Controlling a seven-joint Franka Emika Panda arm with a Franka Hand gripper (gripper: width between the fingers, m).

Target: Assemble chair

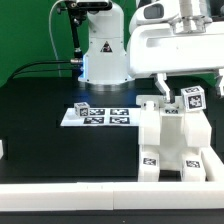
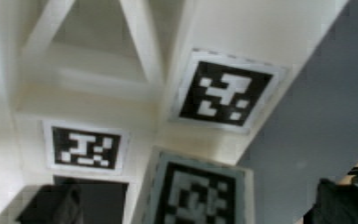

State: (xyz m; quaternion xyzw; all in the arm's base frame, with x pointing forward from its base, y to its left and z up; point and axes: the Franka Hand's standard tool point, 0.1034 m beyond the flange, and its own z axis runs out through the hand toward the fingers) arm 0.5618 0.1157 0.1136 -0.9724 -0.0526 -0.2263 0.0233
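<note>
white chair (image 1: 168, 140) standing upright, long axis roughly vertical

The chair (image 1: 168, 140) is a partly joined white blocky structure. It stands upright near the front edge of the bench (image 1: 50, 140), toward the corner on the exterior view's right. Black-and-white square tags mark its faces, a small tagged block (image 1: 192, 98) sits at its top, and the wrist view shows its slanted white panels (image 2: 105, 60) close up.
</note>
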